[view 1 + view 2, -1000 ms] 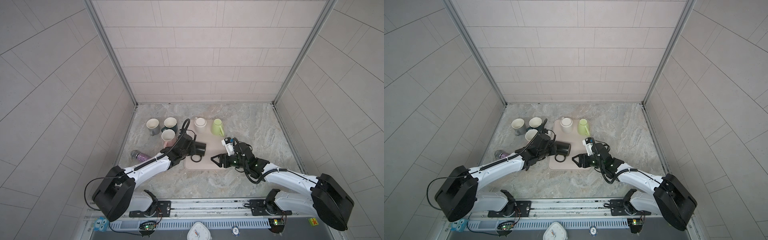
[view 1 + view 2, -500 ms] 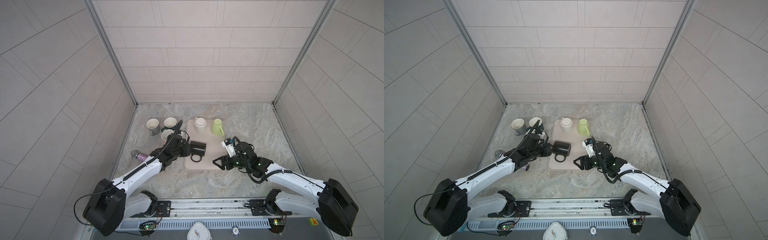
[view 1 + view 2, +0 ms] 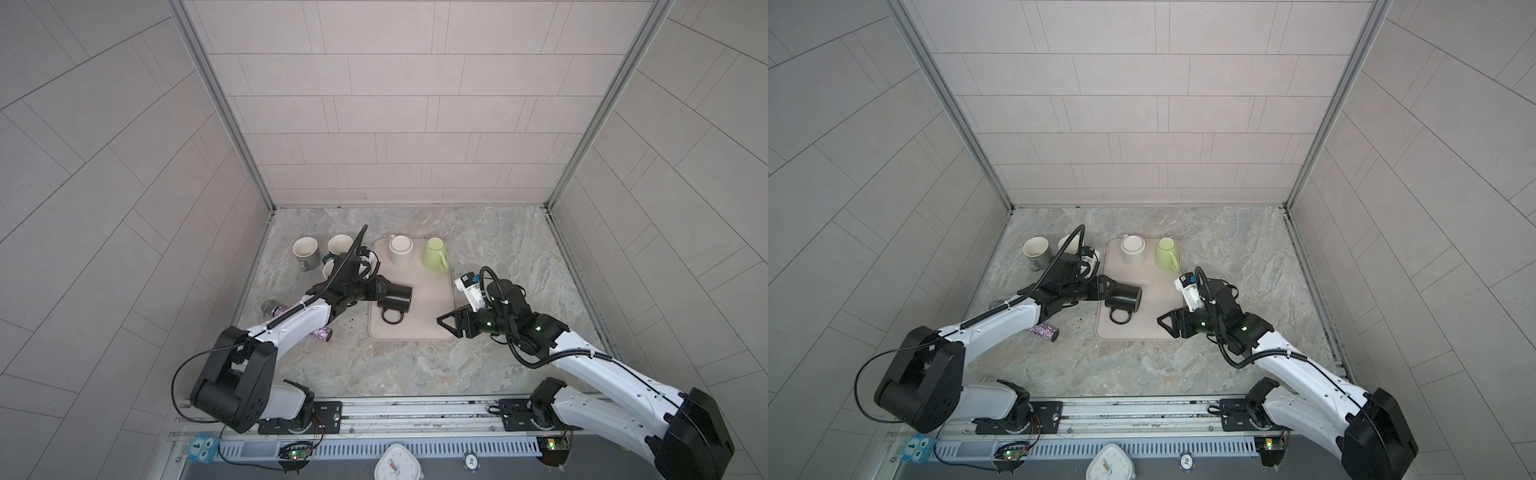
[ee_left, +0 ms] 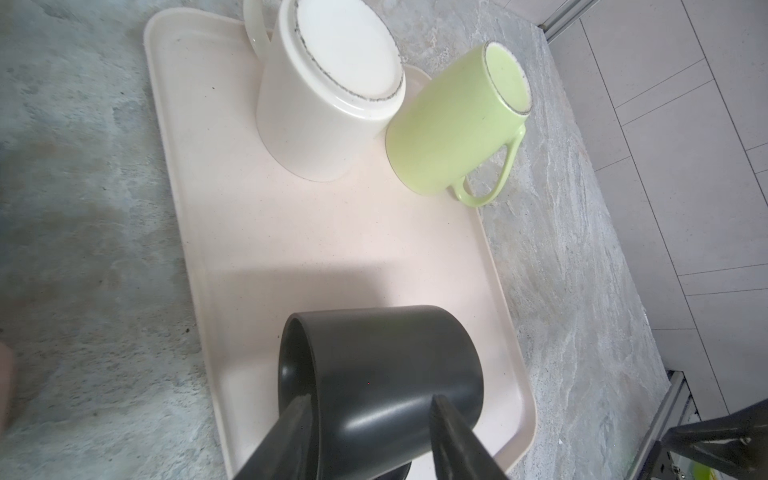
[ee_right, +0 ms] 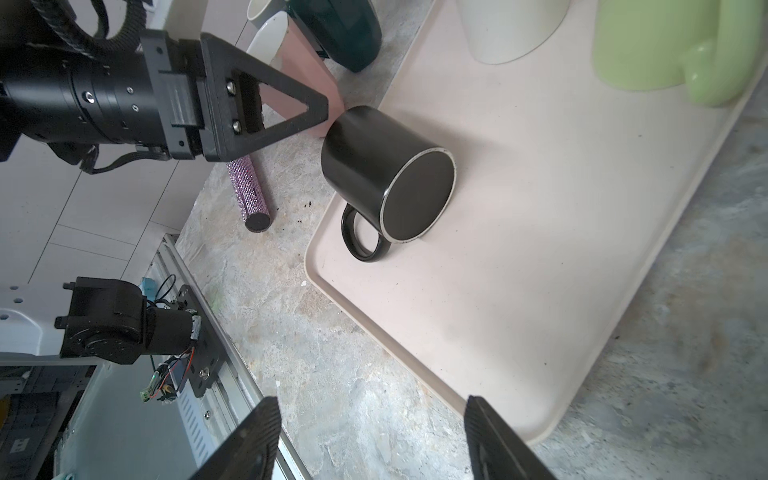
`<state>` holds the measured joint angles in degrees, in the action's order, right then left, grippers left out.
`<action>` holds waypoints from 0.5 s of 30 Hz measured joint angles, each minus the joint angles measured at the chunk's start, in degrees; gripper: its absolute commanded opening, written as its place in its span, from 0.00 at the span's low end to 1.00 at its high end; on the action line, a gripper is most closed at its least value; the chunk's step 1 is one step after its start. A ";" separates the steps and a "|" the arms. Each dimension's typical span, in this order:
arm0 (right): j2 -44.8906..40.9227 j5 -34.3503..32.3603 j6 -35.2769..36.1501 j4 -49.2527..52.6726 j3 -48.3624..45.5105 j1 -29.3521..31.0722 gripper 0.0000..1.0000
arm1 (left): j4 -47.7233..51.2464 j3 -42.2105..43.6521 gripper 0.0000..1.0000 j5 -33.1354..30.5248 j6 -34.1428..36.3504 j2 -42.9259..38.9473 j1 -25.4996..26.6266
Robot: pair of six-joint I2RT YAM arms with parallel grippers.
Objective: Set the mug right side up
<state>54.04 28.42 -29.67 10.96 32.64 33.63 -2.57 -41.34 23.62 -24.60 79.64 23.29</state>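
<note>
The left gripper [image 3: 383, 287] has just let go. A second ago it was clamped on the mug [image 3: 398, 296]; now its jaws stand apart at the mug's mouth, one finger at the rim and the other along the outside wall. I can't tell whether they touch it. The mug lies on its side at the left edge of the tray [image 3: 428, 316]. Its mouth faces 9 o'clock toward the gripper, its base faces 3 o'clock, and the handle [image 3: 391, 318] lies flat at 6 o'clock. I'd say the job is half done: it is tipped over, but it needs a fresh grip to stand it up.

At 4 o'clock from the mug, the right gripper [image 3: 446, 326] hovers open and empty over the tray's near corner. A white mug [image 3: 400, 250] and a green mug [image 3: 434, 254] sit upside down at 12 and 1 o'clock, side by side. Upright mugs [image 3: 305, 251] crowd the table at 10 o'clock, close behind the left wrist, so they could get knocked. A glitter tube [image 5: 248, 189] lies at 8 o'clock.
</note>
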 measured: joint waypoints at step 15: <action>-1.64 -0.94 -2.95 -4.00 -6.99 -0.17 0.73 | -0.68 1.73 0.50 -3.58 -1.36 0.74 8.04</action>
<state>52.40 27.49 -32.62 6.96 25.65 33.45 -3.25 -39.62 20.03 -25.96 80.38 31.33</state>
